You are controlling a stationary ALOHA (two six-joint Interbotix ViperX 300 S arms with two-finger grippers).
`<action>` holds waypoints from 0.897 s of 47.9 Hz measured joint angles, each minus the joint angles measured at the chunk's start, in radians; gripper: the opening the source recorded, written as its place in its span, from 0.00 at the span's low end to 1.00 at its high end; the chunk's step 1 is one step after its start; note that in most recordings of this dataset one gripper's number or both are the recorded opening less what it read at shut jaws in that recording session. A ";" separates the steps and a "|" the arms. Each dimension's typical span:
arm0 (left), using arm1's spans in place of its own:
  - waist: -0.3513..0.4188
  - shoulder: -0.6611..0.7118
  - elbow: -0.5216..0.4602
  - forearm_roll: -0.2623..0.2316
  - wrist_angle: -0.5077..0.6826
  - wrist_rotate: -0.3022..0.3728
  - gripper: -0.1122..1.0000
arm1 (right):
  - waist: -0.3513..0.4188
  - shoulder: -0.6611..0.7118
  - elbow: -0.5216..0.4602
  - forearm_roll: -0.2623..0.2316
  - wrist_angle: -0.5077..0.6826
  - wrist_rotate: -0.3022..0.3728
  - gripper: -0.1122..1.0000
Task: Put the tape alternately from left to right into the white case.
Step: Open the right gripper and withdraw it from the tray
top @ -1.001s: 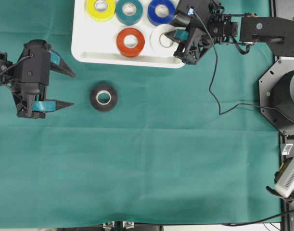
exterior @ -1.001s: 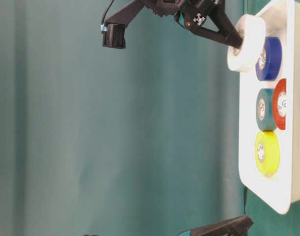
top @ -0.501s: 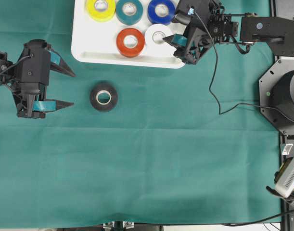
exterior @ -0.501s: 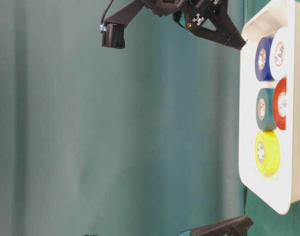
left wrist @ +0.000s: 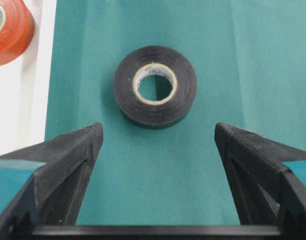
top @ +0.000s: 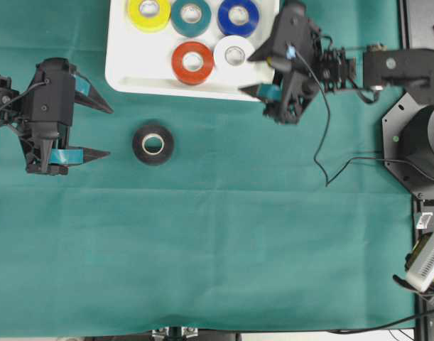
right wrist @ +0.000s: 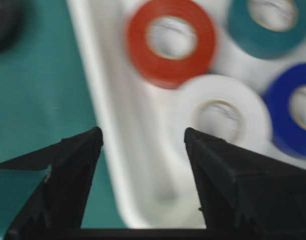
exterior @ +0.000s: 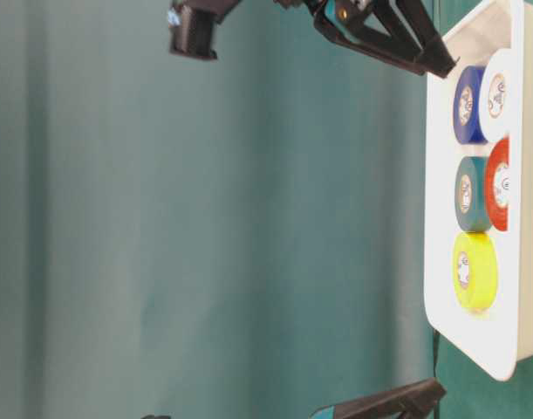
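Now, black tape roll (top: 153,143): flat on cloth, just right of left gripper (top: 94,131), centred ahead.
Left gripper: wide open, empty.
Right gripper (top: 257,72): spread, empty, at white case (top: 124,67), farther away.

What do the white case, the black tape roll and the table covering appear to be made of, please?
The white case looks like smooth, slightly glossy moulded plastic, given its rounded corners and raised rim. The black tape roll seems to be shiny vinyl tape wound on a pale core, probably cardboard. The table covering appears to be matte green fabric, perhaps felt-like, with a fine texture and faint creases.
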State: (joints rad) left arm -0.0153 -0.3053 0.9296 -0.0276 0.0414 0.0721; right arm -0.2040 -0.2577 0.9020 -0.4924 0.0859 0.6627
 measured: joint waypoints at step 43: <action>0.000 0.000 -0.002 0.000 0.000 0.000 0.77 | 0.242 -0.067 0.037 0.002 -0.043 0.000 0.78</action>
State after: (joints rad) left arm -0.0153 -0.3053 0.9281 -0.0276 0.0414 0.0721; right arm 0.0383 -0.3252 0.9388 -0.4909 0.0430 0.6627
